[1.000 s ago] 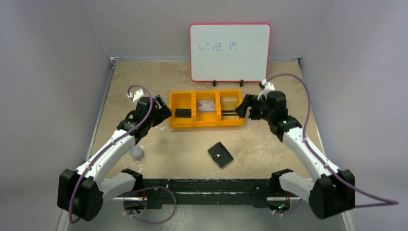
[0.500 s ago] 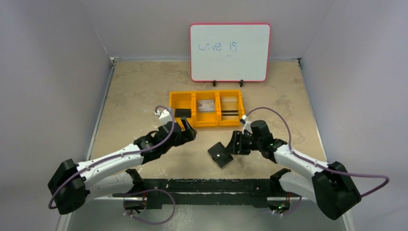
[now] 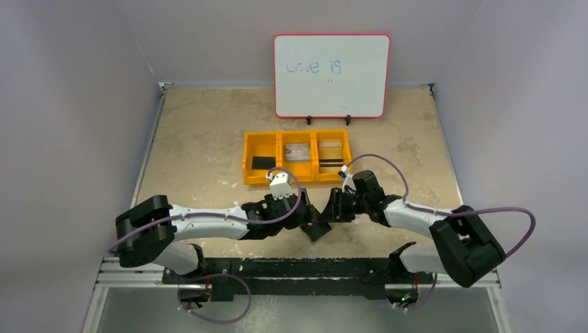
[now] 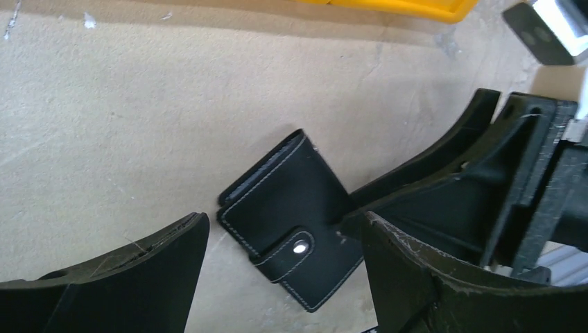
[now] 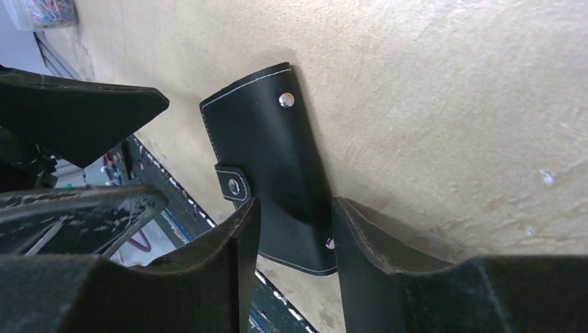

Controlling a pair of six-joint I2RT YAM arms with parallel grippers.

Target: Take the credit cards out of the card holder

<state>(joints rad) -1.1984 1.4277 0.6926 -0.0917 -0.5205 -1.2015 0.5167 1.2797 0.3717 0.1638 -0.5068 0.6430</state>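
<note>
The card holder (image 3: 317,226), a black wallet with white stitching, lies flat on the table near the front edge with its snap tab fastened (image 4: 291,215). No credit cards show at the wallet; what is inside it is hidden. My left gripper (image 4: 284,232) reaches in from the left and stands open, one finger on each side of the wallet, neither touching it. From the right, my right gripper (image 5: 295,222) has its jaws partly closed over the wallet's near end (image 5: 267,152), a gap still between them. In the top view the two grippers (image 3: 305,211) (image 3: 334,208) meet over the wallet.
A yellow three-compartment tray (image 3: 296,180) stands behind the grippers. It holds a small black rectangle (image 3: 261,162), a pale card (image 3: 297,151) and a dark-striped card (image 3: 331,162). A whiteboard (image 3: 331,75) stands at the back. The table's front rail (image 3: 298,267) lies just before the wallet.
Both arms swung from the tray's ends down to the wallet and now flank it. Both jaws have narrowed, the right more than the left. The wallet has moved slightly to the left.
</note>
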